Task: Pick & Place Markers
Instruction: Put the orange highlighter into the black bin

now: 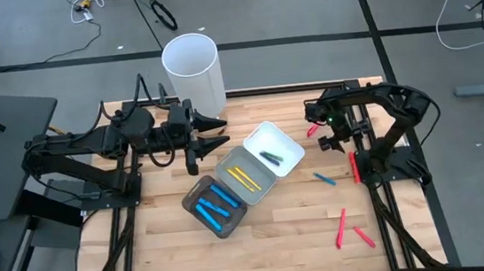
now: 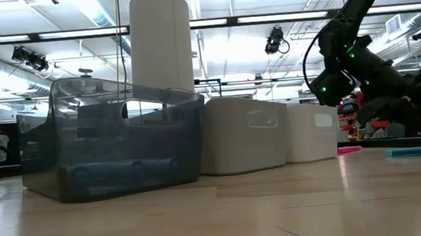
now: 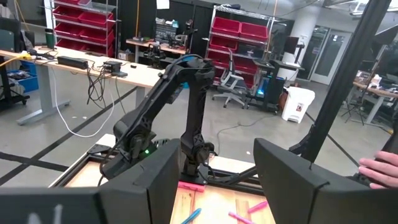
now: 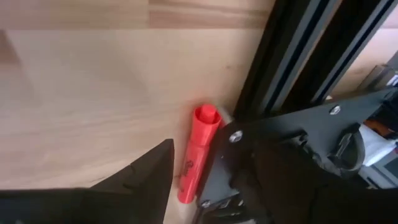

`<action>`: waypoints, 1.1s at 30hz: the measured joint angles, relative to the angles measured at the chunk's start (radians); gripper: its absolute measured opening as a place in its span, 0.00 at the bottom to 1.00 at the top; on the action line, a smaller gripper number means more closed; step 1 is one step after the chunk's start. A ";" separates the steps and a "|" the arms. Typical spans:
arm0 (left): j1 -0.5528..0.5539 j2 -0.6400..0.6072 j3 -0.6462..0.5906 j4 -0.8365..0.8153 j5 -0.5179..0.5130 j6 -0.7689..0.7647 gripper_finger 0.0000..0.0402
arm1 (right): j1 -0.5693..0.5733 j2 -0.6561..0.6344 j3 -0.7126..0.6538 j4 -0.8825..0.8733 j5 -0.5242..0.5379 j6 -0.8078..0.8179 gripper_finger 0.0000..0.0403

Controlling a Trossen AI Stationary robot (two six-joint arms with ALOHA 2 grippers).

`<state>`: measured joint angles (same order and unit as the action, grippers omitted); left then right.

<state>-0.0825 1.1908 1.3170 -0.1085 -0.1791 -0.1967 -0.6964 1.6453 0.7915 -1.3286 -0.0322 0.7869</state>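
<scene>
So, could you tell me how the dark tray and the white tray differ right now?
The dark tray holds blue markers; the white tray holds two dark markers. The dark tray has see-through smoky walls in the low view; the white tray is opaque. The dark tray is at the row's end nearer the left arm, the white tray at the other end. Both are open-topped and rectangular.

A grey floor [image 1: 318, 3] with loose cables [image 1: 91, 3] surrounds the table; beyond stand red shelving racks [image 3: 84, 22], long desks [image 3: 74, 62], office chairs [image 3: 233, 81], and bright ceiling strip lights [image 2: 94, 6]
</scene>
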 joint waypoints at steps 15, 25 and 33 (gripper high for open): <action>0.000 0.000 0.000 0.000 0.000 0.000 0.52 | -0.085 0.003 -0.021 0.110 -0.024 -0.022 0.55; 0.000 0.000 0.000 0.000 0.000 0.000 0.52 | -0.112 0.037 -0.102 0.161 -0.024 -0.076 0.55; 0.000 0.000 0.000 0.000 0.000 0.000 0.52 | -0.124 0.038 -0.104 0.187 -0.075 -0.136 0.55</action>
<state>-0.0826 1.1908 1.3170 -0.1083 -0.1791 -0.1969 -0.8207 1.6836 0.6876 -1.1415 -0.1068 0.6507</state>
